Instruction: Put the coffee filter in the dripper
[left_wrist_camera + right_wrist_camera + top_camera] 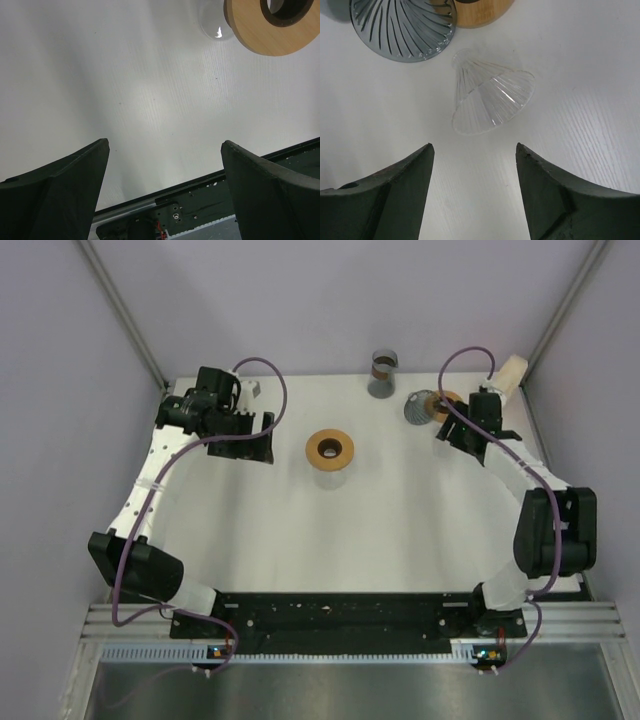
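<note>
Two sets of jaws, both released, nothing gripped. Left gripper (165, 145) hangs over bare surface (125, 90), left of the wood-collared glass dripper (250, 35), which stands upright mid-surface. Right gripper (475, 147) is at far right, jaws spread, pointing at the coffee filter (492, 97). That is a clear ribbed cone lying on its side just ahead of the fingertips, not between them. Just beyond it: grey ribbed cone (402, 27) beside a wooden ring (485, 15). Far edge: grey cup (383, 375), beige cylinder (510, 371).
</note>
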Controlling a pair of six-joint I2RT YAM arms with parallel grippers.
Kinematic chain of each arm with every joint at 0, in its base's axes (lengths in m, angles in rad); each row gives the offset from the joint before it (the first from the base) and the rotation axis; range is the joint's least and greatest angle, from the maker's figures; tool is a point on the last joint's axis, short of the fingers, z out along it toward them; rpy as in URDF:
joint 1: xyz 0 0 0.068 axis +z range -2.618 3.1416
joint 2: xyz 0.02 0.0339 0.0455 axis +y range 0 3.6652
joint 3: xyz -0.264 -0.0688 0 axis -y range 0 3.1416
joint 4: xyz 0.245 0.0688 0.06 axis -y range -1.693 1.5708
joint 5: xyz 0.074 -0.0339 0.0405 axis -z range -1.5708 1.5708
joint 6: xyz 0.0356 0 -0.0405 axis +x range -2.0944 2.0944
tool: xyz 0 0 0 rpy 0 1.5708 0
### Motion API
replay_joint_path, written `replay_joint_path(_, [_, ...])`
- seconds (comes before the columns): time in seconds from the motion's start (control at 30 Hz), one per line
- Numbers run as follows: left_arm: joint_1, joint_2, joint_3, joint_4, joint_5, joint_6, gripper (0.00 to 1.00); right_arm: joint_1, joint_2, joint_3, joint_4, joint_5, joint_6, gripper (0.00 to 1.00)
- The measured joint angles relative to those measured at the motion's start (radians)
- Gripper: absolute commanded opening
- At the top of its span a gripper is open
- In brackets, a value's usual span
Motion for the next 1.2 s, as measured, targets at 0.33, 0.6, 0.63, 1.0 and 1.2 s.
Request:
replay_joint_path(0.33, [0.000, 0.000, 0.008, 0.000, 0.013, 0.000, 1.00, 0.000, 0.210, 0.061, 0.138, -0.023, 0.046, 0.55])
replay_joint_path(0.6, [0.001, 0.000, 0.027, 0.000, 0.029, 0.000, 1.00, 0.000, 0.306, 0.121, 0.169, -0.040, 0.027, 0.08])
replay_joint_path(0.63, [0.001, 0.000, 0.028, 0.000, 0.029, 0.000, 1.00, 0.000, 0.312, 0.124, 0.169, -0.040, 0.017, 0.02])
replay_joint_path(1.0, [0.001, 0.000, 0.040, -0.002, 0.030, 0.000, 1.00, 0.021, 0.286, 0.120, 0.115, -0.033, -0.240, 0.00])
replay_joint_path(1.2, [0.001, 0.000, 0.133, 0.001, 0.051, 0.000, 1.00, 0.222, 0.034, 0.014, 0.063, 0.093, -0.653, 0.00])
